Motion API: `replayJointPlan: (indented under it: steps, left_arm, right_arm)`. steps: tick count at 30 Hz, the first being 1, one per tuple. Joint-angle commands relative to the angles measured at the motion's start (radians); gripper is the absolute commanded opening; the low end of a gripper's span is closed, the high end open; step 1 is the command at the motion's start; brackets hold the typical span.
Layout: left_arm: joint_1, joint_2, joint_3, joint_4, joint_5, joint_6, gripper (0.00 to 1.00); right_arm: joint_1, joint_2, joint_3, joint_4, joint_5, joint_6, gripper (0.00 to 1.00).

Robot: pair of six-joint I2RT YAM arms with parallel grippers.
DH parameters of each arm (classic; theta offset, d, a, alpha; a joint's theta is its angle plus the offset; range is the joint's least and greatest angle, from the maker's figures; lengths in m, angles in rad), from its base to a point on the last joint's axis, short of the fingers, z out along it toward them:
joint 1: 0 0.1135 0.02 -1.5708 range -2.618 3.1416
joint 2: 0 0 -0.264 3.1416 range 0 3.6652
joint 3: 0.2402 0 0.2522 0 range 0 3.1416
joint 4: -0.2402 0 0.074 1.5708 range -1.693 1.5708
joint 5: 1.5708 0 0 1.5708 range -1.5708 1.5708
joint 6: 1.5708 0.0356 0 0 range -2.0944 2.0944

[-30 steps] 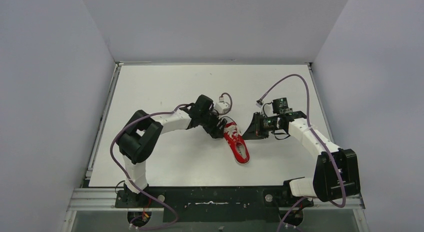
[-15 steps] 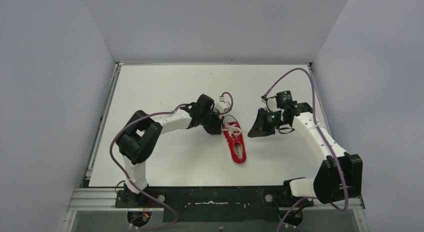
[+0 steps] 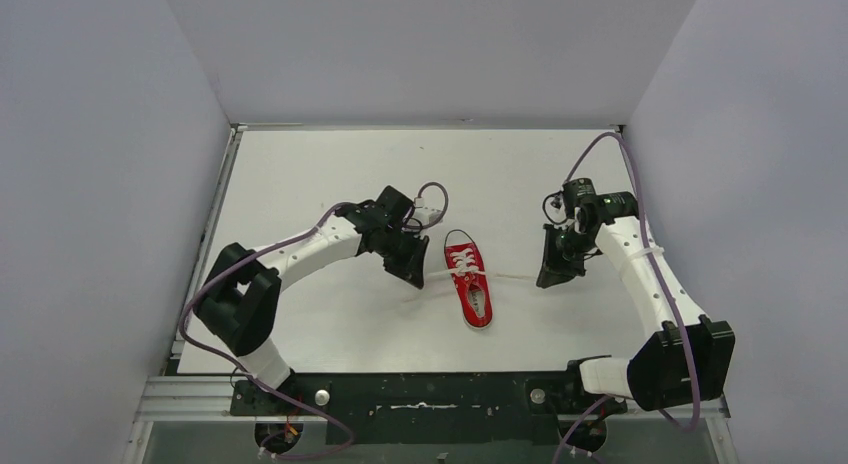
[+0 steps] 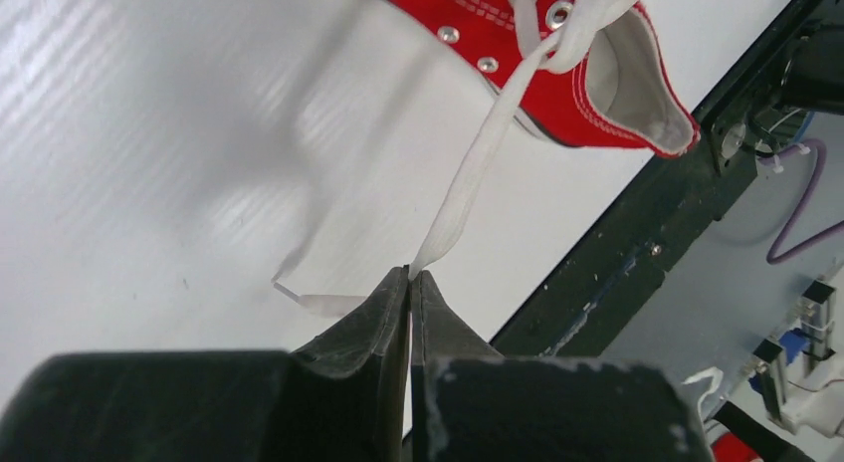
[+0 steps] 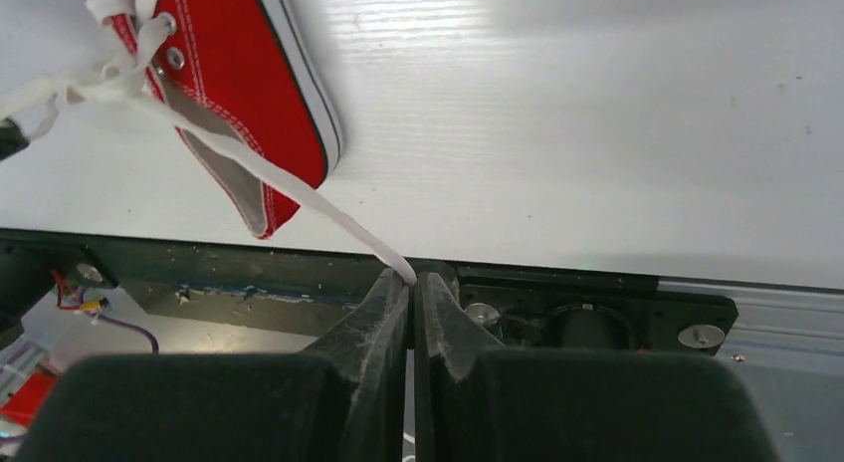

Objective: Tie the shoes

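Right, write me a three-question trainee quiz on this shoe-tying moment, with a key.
1. True or false: the left gripper is open and holds nothing.
2. In the top view, the red sneaker has its toe pointing toward: A the far edge of the table; B the arm bases; C the left wall.
3. Fill in: the right gripper is shut on one end of the white ___.

Key
1. False: its fingers are shut on a lace end.
2. A.
3. lace.
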Motion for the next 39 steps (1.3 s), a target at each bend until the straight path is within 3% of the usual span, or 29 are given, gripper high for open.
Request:
replayJointPlan:
  steps: [1, 7, 11, 18, 31, 35, 39]
  left_arm:
    - [0.036, -0.084, 0.009, -0.144, -0.023, -0.054, 0.00]
    - [0.099, -0.059, 0.008, -0.154, -0.063, -0.056, 0.00]
    - [0.109, -0.005, 0.051, -0.134, -0.002, -0.049, 0.00]
    - [0.114, 0.025, 0.030, -0.170, -0.010, -0.043, 0.00]
    - [0.177, 0.097, -0.054, -0.150, -0.041, -0.028, 0.00]
    - [0.183, 0.089, -0.073, -0.130, -0.017, -0.005, 0.00]
    - [0.183, 0.071, -0.066, -0.128, 0.035, 0.014, 0.00]
  right_arm:
    - [-0.022, 0.008, 0.022, 0.051, 0.133, 0.039, 0.00]
    - [-0.133, 0.129, 0.036, 0.180, 0.331, 0.057, 0.00]
    - [-0.195, 0.190, 0.065, 0.298, 0.329, 0.049, 0.00]
    - [-0.307, 0.275, 0.069, 0.276, 0.391, 0.080, 0.00]
    - [-0.361, 0.444, -0.015, 0.379, 0.462, 0.078, 0.00]
    - [-0.372, 0.470, -0.032, 0.398, 0.450, 0.071, 0.00]
    - [-0.369, 0.413, -0.069, 0.459, 0.258, 0.004, 0.00]
